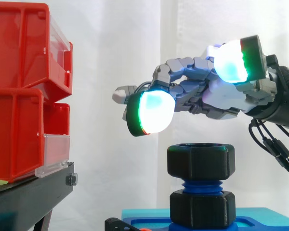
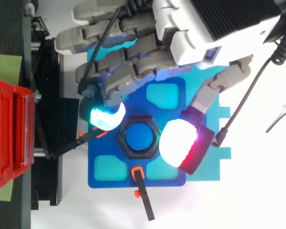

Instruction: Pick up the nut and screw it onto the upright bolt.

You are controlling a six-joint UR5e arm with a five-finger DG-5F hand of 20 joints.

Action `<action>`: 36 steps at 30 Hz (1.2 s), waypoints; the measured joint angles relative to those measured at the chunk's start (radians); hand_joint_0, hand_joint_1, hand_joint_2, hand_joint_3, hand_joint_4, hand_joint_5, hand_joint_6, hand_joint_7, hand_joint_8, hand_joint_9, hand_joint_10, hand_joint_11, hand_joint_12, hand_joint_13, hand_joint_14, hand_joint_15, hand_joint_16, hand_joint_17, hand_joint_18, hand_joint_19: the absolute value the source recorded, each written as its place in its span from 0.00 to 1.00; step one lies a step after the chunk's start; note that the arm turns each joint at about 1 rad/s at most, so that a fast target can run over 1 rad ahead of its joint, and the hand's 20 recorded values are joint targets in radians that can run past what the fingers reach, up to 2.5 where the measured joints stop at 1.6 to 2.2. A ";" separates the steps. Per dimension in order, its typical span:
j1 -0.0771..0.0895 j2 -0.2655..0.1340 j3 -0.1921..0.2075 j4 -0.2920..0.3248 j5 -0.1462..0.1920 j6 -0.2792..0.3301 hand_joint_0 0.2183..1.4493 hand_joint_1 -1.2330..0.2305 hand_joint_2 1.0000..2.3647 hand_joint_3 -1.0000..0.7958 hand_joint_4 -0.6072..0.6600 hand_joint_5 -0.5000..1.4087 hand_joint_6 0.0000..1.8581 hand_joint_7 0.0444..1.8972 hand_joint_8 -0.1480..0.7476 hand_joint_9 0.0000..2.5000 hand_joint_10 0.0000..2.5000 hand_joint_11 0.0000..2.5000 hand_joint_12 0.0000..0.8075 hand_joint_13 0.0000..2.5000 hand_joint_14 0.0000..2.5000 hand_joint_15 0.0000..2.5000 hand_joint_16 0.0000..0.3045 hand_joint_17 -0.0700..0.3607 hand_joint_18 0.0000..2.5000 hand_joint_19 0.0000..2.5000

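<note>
A black hexagonal nut (image 1: 201, 161) (image 2: 137, 137) sits on top of the upright blue threaded bolt (image 1: 201, 185), whose blue end shows through the nut's hole (image 2: 138, 136). A second black nut (image 1: 202, 208) sits lower on the bolt, at the blue base plate (image 2: 107, 167). My hand (image 1: 216, 94) (image 2: 148, 57) hovers just above the top nut. Its fingers are spread and only loosely bent. One glowing fingertip (image 2: 106, 117) hangs left of the nut, the thumb pad (image 2: 181, 143) right of it, both apart from the nut and holding nothing.
Red bins (image 1: 24, 91) are stacked on a black stand (image 1: 33, 192) to the left. The blue plate lies on a lighter cyan board (image 2: 214, 157). Black clamps with orange tips (image 2: 140, 191) point at the plate from the front and the left.
</note>
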 measured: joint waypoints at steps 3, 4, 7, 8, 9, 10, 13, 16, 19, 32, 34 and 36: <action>0.004 0.000 -0.021 0.024 0.009 0.001 0.21 0.67 0.00 0.28 0.68 0.21 0.27 0.42 0.42 0.25 0.00 0.00 0.38 0.04 0.00 0.00 0.13 0.37 0.00 0.00; 0.004 0.000 -0.025 0.031 0.011 0.002 0.21 0.67 0.00 0.28 0.68 0.21 0.27 0.41 0.42 0.25 0.00 0.00 0.38 0.04 0.00 0.00 0.13 0.37 0.00 0.00; 0.006 0.000 -0.034 0.042 0.015 0.003 0.21 0.67 0.00 0.28 0.68 0.21 0.27 0.42 0.42 0.25 0.00 0.00 0.38 0.04 0.00 0.00 0.13 0.37 0.00 0.00; 0.007 0.000 -0.035 0.044 0.015 0.003 0.21 0.67 0.00 0.28 0.68 0.21 0.27 0.42 0.42 0.25 0.00 0.00 0.38 0.04 0.00 0.00 0.13 0.37 0.00 0.00; 0.007 0.000 -0.036 0.044 0.015 0.003 0.21 0.67 0.00 0.28 0.68 0.21 0.27 0.42 0.42 0.25 0.00 0.00 0.38 0.04 0.00 0.00 0.13 0.37 0.00 0.00; 0.007 0.000 -0.037 0.043 0.015 0.003 0.21 0.67 0.00 0.28 0.68 0.21 0.27 0.42 0.42 0.25 0.00 0.00 0.37 0.04 0.00 0.00 0.13 0.37 0.00 0.00; 0.007 0.000 -0.037 0.042 0.016 0.003 0.21 0.67 0.00 0.28 0.68 0.21 0.27 0.43 0.42 0.25 0.00 0.00 0.38 0.04 0.00 0.00 0.13 0.37 0.00 0.00; 0.007 0.000 -0.037 0.041 0.016 0.002 0.21 0.67 0.00 0.28 0.69 0.21 0.27 0.43 0.42 0.26 0.00 0.00 0.37 0.04 0.00 0.00 0.13 0.37 0.00 0.00; 0.007 0.000 -0.037 0.039 0.017 0.001 0.21 0.67 0.00 0.28 0.69 0.21 0.27 0.44 0.43 0.26 0.00 0.00 0.38 0.05 0.00 0.00 0.13 0.37 0.00 0.00; 0.006 0.000 -0.046 0.027 0.022 0.000 0.22 0.66 0.00 0.28 0.71 0.23 0.27 0.48 0.43 0.28 0.00 0.00 0.37 0.06 0.00 0.00 0.13 0.37 0.00 0.00; 0.006 0.000 -0.046 0.026 0.023 0.000 0.22 0.66 0.00 0.28 0.71 0.23 0.27 0.50 0.43 0.28 0.00 0.00 0.37 0.06 0.00 0.00 0.13 0.37 0.00 0.00; 0.005 0.000 -0.047 0.025 0.023 0.000 0.22 0.66 0.00 0.28 0.71 0.24 0.27 0.50 0.43 0.30 0.00 0.00 0.36 0.07 0.00 0.00 0.13 0.37 0.00 0.00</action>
